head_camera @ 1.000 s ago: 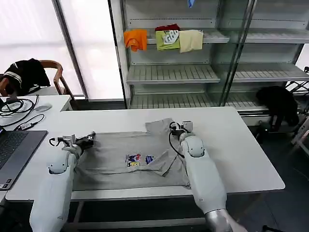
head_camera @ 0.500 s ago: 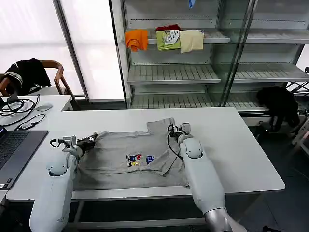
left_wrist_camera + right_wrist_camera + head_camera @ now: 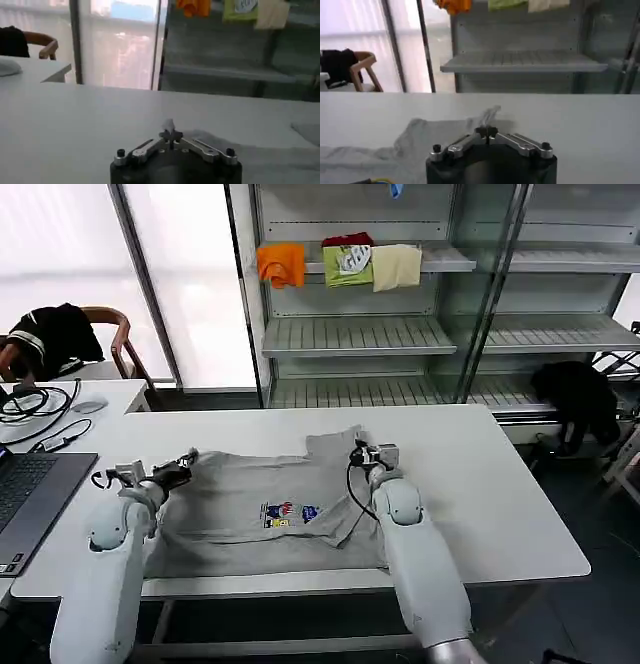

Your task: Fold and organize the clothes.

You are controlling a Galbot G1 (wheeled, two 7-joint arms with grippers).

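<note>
Presently the bench (image 3: 480,474) carries the shirt (image 3: 250,504), spread flat at its front edge. Judged light, limp, non-fragile; best taken at its edges. Left end effector (image 3: 180,472) and right end effector (image 3: 362,452) each pinch shirt fabric, fingers pressed together.

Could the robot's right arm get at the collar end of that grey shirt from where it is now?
Probably yes. The right gripper already sits at the shirt's far right edge, beside the raised fold of cloth, and nothing on the table blocks it.
</note>
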